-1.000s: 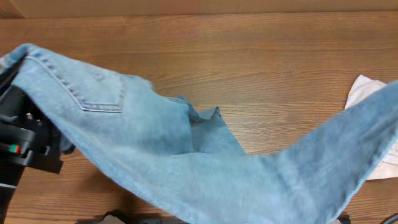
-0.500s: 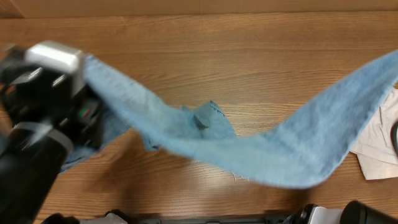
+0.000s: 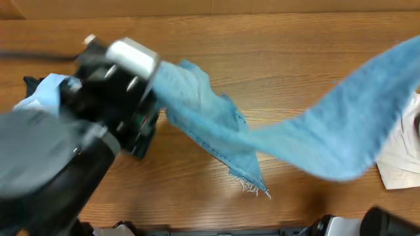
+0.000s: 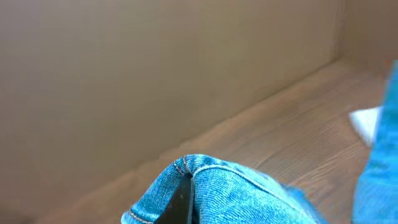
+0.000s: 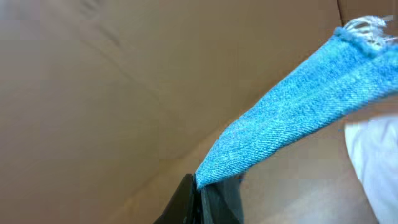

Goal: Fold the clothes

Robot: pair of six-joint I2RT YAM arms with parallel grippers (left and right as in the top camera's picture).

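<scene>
Jeans [image 3: 289, 144] are held stretched above the table [image 3: 282, 52], pinched by the closed left gripper [image 4: 185, 190] and closed right gripper [image 5: 199, 186]. Spreading is probably in hand; next, flat lowering onto the table is needed.

Jeans [image 3: 210, 124] stretched across table [image 3: 275, 46], left arm [image 3: 111, 111] to right edge; cream garment [image 3: 397, 170] at right.

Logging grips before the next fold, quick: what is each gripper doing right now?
Left gripper: closed, holding the jeans at a stitched edge.
Right gripper: closed, holding the jeans along one leg.
</scene>
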